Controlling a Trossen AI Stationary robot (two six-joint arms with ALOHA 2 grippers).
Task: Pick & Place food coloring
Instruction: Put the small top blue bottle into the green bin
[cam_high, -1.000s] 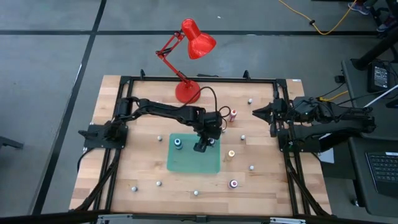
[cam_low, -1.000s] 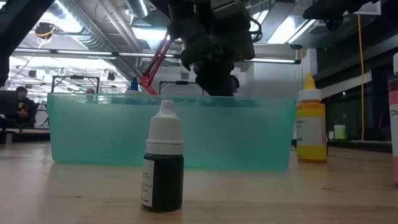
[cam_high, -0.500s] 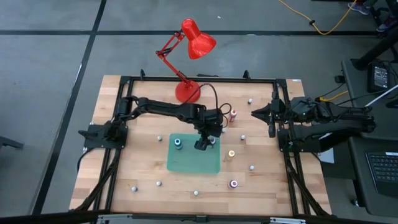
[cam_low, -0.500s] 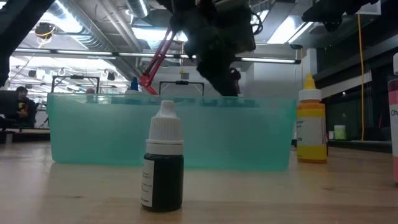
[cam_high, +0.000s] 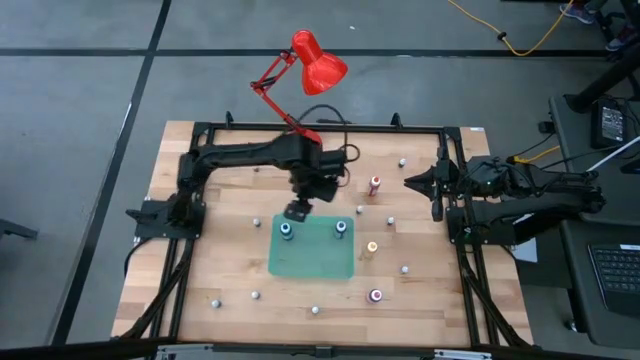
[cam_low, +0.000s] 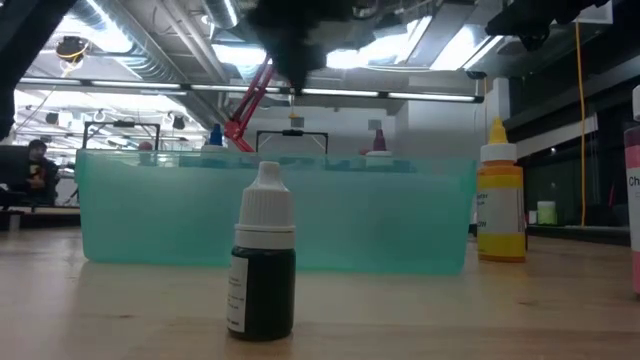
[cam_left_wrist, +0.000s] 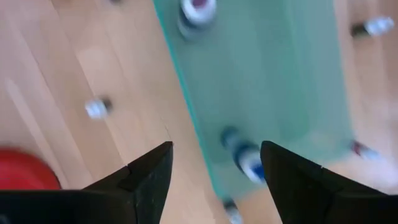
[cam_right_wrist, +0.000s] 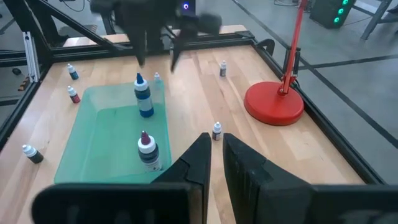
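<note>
A green tray (cam_high: 313, 250) lies mid-table. Two dropper bottles stand upright in it along its far edge: a blue one (cam_high: 286, 231) (cam_right_wrist: 144, 96) and a second (cam_high: 340, 228) (cam_right_wrist: 148, 152). On the wood to the tray's right stand a red bottle (cam_high: 375, 184), a yellow-orange one (cam_high: 371, 248) (cam_low: 500, 205) and a dark purple one (cam_high: 376, 295) (cam_low: 262, 265). My left gripper (cam_high: 297, 210) (cam_left_wrist: 214, 158) hangs open above the tray's far edge, holding nothing. My right gripper (cam_high: 420, 183) (cam_right_wrist: 214, 155) waits shut at the table's right side.
A red desk lamp stands with its base (cam_high: 300, 140) (cam_right_wrist: 275, 102) at the table's far edge. Several small pale-capped items (cam_high: 256, 222) are scattered over the wood. A black frame (cam_high: 320, 128) runs around the work area.
My left gripper has risen out of the tray and moved toward the table's far-left, away from the tray's far right corner. A bottle now stands alone where the gripper was a second ago.
</note>
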